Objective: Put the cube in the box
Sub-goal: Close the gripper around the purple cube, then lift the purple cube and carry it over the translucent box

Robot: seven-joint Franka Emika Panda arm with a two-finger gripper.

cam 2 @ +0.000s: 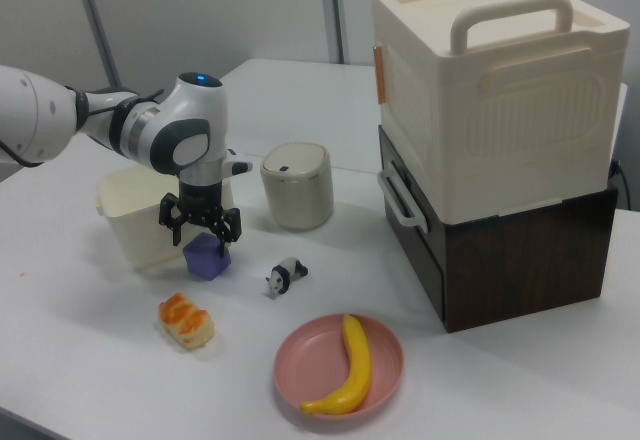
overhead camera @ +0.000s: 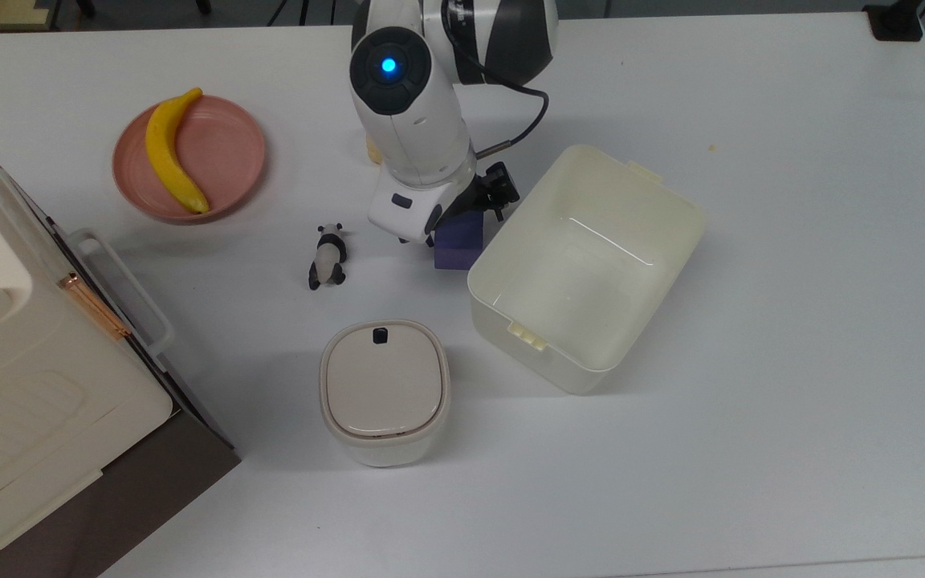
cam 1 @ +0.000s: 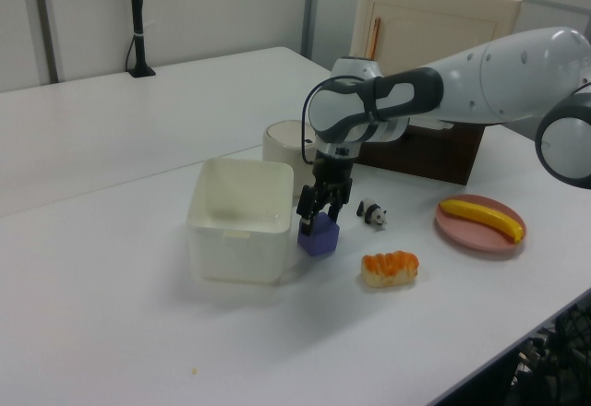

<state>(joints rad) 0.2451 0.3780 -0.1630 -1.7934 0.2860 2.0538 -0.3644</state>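
Note:
The purple-blue cube (overhead camera: 458,244) rests on the white table, right against the near corner of the cream-white box (overhead camera: 593,163). My gripper (overhead camera: 457,218) is low over the cube and open, with one black finger on each side of it. In the left view the gripper (cam 1: 319,220) sits at the cube's (cam 1: 319,239) top, beside the box (cam 1: 237,263). In the right view the fingers (cam 2: 168,222) spread wider than the cube (cam 2: 207,258), in front of the box (cam 2: 118,202). The box is empty.
A panda figurine (overhead camera: 328,257) lies at the top view's left of the cube. A lidded round-cornered container (overhead camera: 385,389) stands below it. A pink plate (overhead camera: 226,152) holds a banana (overhead camera: 172,151). An orange food piece (cam 1: 390,268) lies nearby. A large cream case (cam 2: 490,90) stands on a dark cabinet.

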